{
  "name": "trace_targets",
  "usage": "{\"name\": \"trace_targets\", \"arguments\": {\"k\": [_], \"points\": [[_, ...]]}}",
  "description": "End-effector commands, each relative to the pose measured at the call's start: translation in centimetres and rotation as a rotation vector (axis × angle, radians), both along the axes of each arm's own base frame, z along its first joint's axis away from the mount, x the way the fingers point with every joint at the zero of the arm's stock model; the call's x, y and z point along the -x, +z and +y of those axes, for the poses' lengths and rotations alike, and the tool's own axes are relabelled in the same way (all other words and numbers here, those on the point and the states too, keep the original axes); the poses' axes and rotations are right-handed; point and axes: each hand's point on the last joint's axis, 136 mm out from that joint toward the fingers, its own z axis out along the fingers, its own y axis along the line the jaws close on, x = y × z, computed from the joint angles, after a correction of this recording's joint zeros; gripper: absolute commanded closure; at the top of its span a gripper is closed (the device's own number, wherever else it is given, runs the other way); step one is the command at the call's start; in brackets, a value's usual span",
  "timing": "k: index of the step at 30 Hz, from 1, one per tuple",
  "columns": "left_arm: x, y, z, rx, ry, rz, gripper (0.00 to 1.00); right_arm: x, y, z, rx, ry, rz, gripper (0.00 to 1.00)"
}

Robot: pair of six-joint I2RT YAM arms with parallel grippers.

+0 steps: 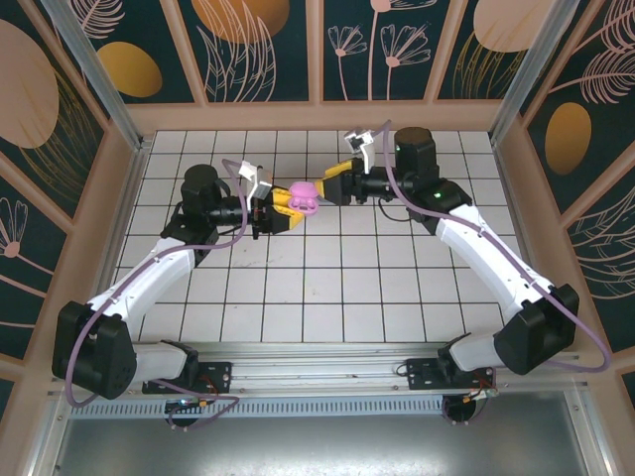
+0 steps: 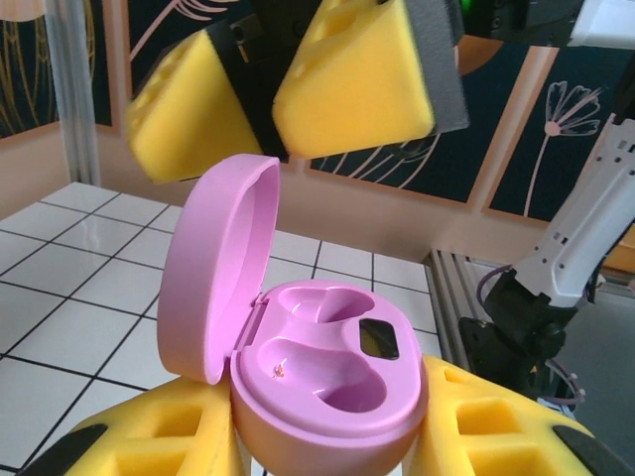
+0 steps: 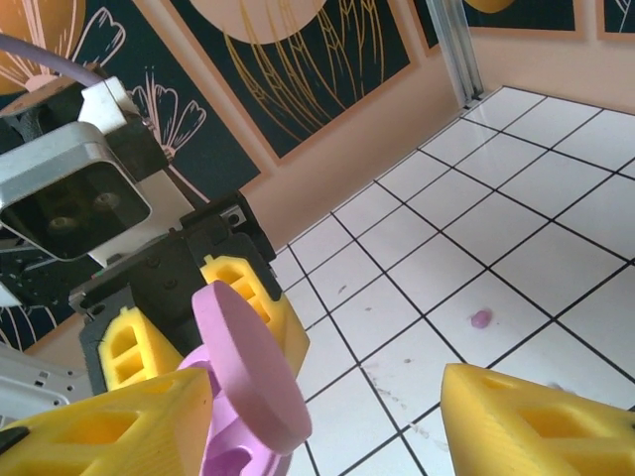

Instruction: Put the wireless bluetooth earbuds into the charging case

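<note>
The pink charging case (image 2: 332, 372) is held off the table, my left gripper (image 2: 332, 441) shut on its base. Its lid (image 2: 213, 268) stands open to the back and both wells are empty. My right gripper (image 2: 270, 111) hovers open just above the case, its yellow fingers (image 3: 516, 421) spread around the lid (image 3: 248, 367). In the top view both grippers meet mid-table, the left gripper (image 1: 286, 204) and right gripper (image 1: 320, 188) on either side of the case (image 1: 306, 197). One tiny pinkish smudge (image 3: 480, 318) lies on a white tile beyond the right fingers. The earbuds are out of view.
The white grid table (image 1: 327, 288) has raised wooden walls on three sides. The left wrist's camera housing (image 3: 69, 193) sits close behind the case. The right arm's base (image 2: 516, 327) stands at the table's near edge.
</note>
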Motion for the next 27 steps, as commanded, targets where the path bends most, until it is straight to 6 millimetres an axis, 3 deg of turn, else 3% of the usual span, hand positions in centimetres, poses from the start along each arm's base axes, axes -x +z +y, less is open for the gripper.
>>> {"name": "trace_targets", "arguments": {"k": [1, 4, 7, 12, 15, 21, 24, 27], "points": [[-1.1, -0.6, 0.2, -0.005, 0.063, 0.002, 0.98, 0.6, 2.1, -1.2, -0.048, -0.062, -0.022, 0.35], [-1.9, -1.3, 0.7, -0.01, 0.103, 0.022, 0.98, 0.0, 2.2, -2.1, -0.054, -0.143, 0.008, 0.34], [-2.4, -1.5, 1.6, 0.006, 0.132, 0.04, 0.98, -1.6, 0.9, -3.2, -0.026, -0.252, 0.087, 0.34], [-3.3, -2.4, 3.8, 0.008, 0.208, 0.066, 0.98, -4.2, -3.0, -4.2, 0.024, -0.384, 0.248, 0.37], [-4.0, -3.1, 5.4, 0.002, 0.269, 0.085, 0.99, -5.5, -5.8, -3.7, 0.028, -0.418, 0.356, 0.4], [-4.7, -4.5, 8.0, -0.01, 0.409, 0.098, 1.0, -7.7, -13.1, -0.3, 0.074, -0.409, 0.627, 0.54], [-4.9, -5.1, 8.9, -0.027, 0.477, 0.098, 1.0, -8.4, -16.4, 2.7, 0.123, -0.38, 0.723, 0.61], [-4.9, -5.4, 9.5, -0.05, 0.523, 0.093, 0.99, -9.0, -18.4, 6.2, 0.173, -0.319, 0.746, 0.64]]}}
